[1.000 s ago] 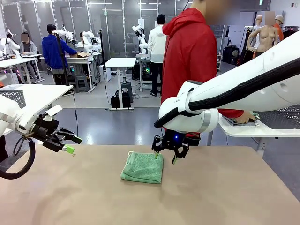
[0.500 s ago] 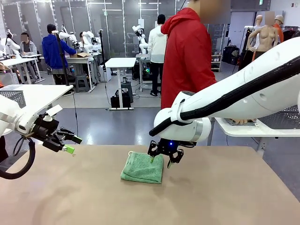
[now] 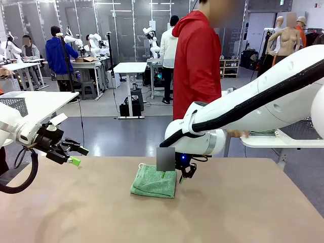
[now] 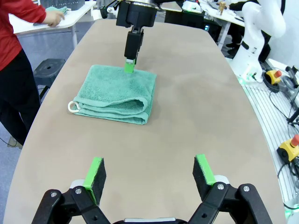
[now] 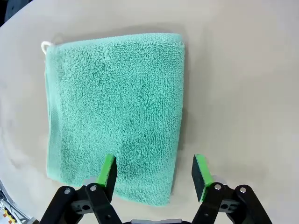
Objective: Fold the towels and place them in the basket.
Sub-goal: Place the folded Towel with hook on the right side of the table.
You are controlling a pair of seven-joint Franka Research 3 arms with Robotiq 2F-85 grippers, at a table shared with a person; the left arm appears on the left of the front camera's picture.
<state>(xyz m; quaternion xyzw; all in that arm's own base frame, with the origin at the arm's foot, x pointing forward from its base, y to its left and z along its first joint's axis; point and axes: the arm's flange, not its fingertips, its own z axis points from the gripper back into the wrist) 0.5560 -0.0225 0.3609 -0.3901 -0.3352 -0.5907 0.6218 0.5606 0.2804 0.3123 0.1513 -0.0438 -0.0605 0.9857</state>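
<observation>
A mint green towel lies folded on the tan table, its white loop at one corner. My right gripper hangs open just above the towel's right edge. One of its pads is over the cloth and the other over bare table, with nothing held. The left wrist view shows that gripper at the towel's far edge. My left gripper stays open and empty in the air at the table's left, well short of the towel. A dark mesh piece sits on the right side table; I cannot tell whether it is the basket.
A person in a red jacket stands at the far side with a hand on a white side table, where a greenish cloth lies. Bare tabletop stretches in front and to both sides of the towel.
My right gripper has moved left and lower, over the towel's right edge. The person has shifted left, with a hand still at the side table. The left arm has not moved.
</observation>
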